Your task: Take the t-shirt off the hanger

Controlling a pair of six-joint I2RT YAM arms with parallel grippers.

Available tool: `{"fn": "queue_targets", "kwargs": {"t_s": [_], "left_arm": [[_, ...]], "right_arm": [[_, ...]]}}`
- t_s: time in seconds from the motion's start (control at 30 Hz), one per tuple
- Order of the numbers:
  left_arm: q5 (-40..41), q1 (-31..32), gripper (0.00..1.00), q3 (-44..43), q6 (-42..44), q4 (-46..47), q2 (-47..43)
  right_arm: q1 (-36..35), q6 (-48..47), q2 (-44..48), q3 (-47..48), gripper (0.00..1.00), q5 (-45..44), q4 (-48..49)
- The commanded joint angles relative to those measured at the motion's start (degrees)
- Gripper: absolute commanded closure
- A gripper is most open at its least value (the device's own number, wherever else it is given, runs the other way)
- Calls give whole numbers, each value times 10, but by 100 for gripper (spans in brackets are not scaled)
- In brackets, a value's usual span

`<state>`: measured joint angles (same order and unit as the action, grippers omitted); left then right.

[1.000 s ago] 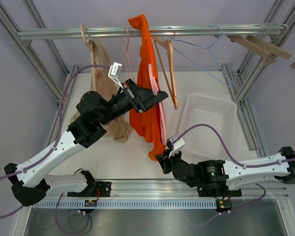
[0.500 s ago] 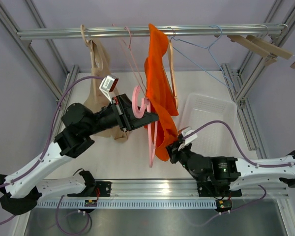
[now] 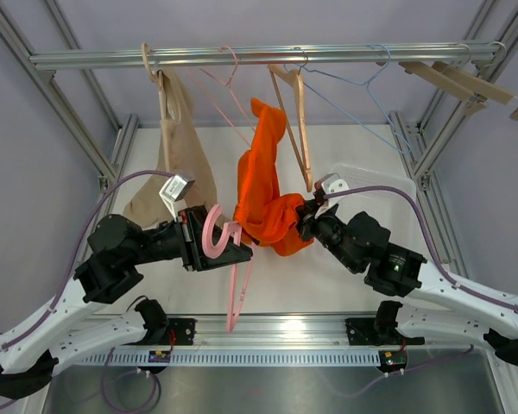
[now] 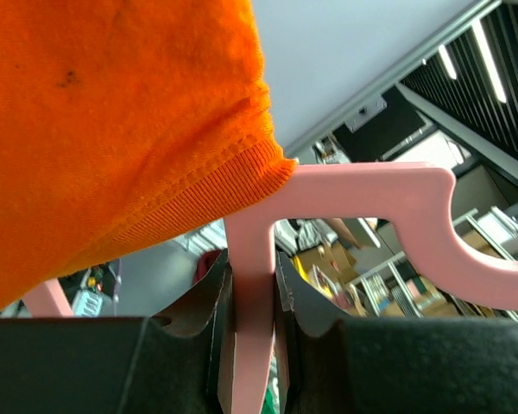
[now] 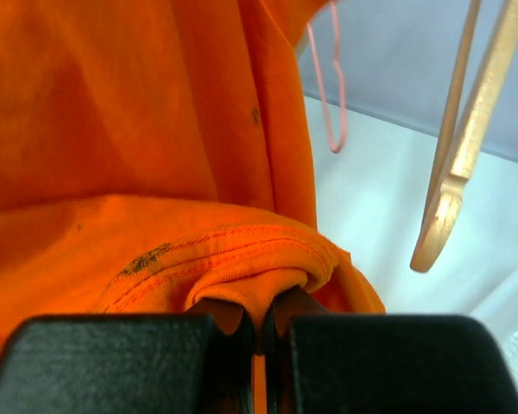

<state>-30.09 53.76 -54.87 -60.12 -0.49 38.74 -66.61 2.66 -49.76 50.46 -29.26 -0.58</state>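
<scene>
Mid-strip. I'm clamping my left pincer tight on the neck of the pink hanger, just under its hook, holding it off the rail and high over the middle of the table. My right pincer is pinching a folded edge of the orange t-shirt, jaws closed on cloth.

The shirt is hanging bunched between the two pincers, mid-scene, right of the hook. I'm reading it as not off yet: in the left wrist view the ribbed collar is touching the hanger's shoulder.

Next move, as I judge it: drawing the cloth right and far while pinning the hanger in place, so the collar slides off the shoulder instead of dragging the hanger along. I'm flagging the wooden hanger just far of my right pincer as a snag risk.

Hard to see:
- Cloth is covering one hanger shoulder, so I can't tell how much plastic is inside the shirt.
- The right wrist view is showing orange across its left and middle, with the tips buried under the fold.
- The top view is showing only one bare hanger arm, pointing near.
</scene>
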Motion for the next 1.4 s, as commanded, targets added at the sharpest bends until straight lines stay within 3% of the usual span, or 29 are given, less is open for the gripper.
{"fn": "queue_targets", "kwargs": {"t_s": [0.0, 0.17, 0.43, 0.53, 0.6, 0.73, 0.83, 0.97, 1.0, 1.2, 1.37], "left_arm": [[-81, 4, 100, 13, -23, 28, -13], [-103, 4, 100, 35, -49, 28, -45], [-122, 5, 100, 41, -57, 27, -81], [-132, 5, 100, 35, -62, 28, -83], [-135, 5, 100, 35, -65, 28, -86], [-137, 5, 100, 39, -71, 27, -96], [-133, 5, 100, 42, -69, 25, -103], [-125, 5, 100, 39, -57, 10, -110], [-115, 5, 100, 29, -49, -19, -111], [-89, 5, 100, 23, -4, -97, -136], [-73, 5, 100, 54, 15, -165, -180]], "right_arm": [[43, -48, -3, 28, 100, 142, 72], [98, -42, -27, 42, 87, 246, 73], [168, -6, -88, 44, 34, 427, 87], [181, 10, -108, 34, 23, 468, 109], [191, 34, -121, 30, 22, 530, 149], [193, 62, -148, 42, 28, 597, 191], [194, 78, -162, 48, 41, 617, 225], [198, 104, -177, 55, 82, 641, 267], [198, 115, -177, 54, 97, 635, 272], [198, 145, -107, 33, 100, 498, 260], [198, 126, -54, 65, 100, 353, 173]]}}
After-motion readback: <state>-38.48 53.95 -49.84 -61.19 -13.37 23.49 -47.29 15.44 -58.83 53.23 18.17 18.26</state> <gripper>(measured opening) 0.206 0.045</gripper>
